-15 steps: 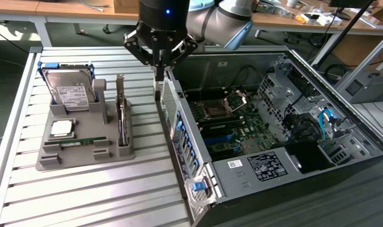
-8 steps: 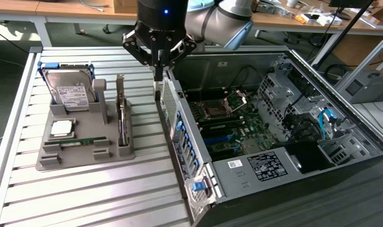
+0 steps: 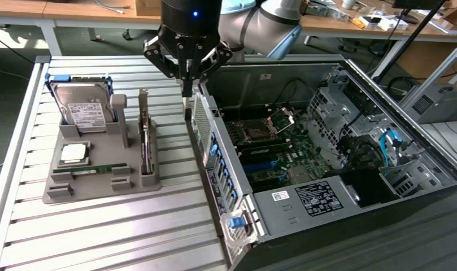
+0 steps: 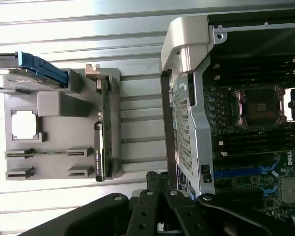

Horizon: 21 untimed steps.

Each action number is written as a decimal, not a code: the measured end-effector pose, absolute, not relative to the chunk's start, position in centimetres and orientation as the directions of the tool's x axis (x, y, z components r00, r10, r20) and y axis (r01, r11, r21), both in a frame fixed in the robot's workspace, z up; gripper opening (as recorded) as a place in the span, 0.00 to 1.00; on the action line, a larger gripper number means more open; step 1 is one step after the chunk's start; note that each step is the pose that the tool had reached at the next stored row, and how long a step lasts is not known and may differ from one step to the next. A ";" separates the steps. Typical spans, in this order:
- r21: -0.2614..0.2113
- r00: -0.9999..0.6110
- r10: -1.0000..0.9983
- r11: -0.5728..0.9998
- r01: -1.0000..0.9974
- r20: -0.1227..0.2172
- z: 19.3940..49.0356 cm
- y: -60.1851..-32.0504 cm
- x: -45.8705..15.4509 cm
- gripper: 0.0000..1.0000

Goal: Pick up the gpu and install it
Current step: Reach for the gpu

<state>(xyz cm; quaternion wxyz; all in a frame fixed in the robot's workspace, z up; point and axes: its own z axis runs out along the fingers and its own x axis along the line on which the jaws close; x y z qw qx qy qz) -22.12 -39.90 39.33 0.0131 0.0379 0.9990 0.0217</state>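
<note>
- The gripper [image 3: 187,90] hangs over the strip of table [image 3: 100,237] between the grey holder [image 3: 62,189] and the open computer case [image 3: 288,209]
- Its two fingers are pressed together and there is nothing between them
- In the exterior view the fingertips sit just above the top edge of the case's perforated wall [image 3: 205,121], near the far end of the holder
- The gpu [image 3: 145,138] stands on its long edge in a slot on the side of the holder nearest the case; it is apart from the gripper and not touched by it
- In the wrist view the gpu [image 4: 104,128] shows edge-on as a thin green-and-dark strip, with a small metal tab at the end by the hard drive [image 4: 39,66]
- The gripper [image 4: 158,178] shows in the same view as black linkages meeting at closed tips, over the gap between holder [image 4: 54,103] and case wall [image 4: 187,113]
- The hard drive [image 3: 81,110] stands upright at the far end of the holder, white label facing out, with blue rails on its sides
- A square processor chip [image 3: 74,152] lies flat in a recess of the holder, and a narrow green memory stick [image 3: 100,168] sits in a slot just beside it
- The case lies on its side with the panel off, so the motherboard [image 3: 277,149] is exposed, its processor socket [image 3: 260,131] open and blue slots nearer the camera
- The table is made of long metal slats, and both holder and case rest on it
</note>
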 end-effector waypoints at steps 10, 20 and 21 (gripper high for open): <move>0.044 -0.997 0.076 0.996 0.075 -0.025 39.3 -39.9 -22.5 0.10; 0.044 -0.997 0.076 0.996 0.075 -0.024 39.3 -39.9 -23.0 0.10; 0.044 -0.997 0.076 0.996 0.075 -0.024 39.3 -39.9 -23.0 0.10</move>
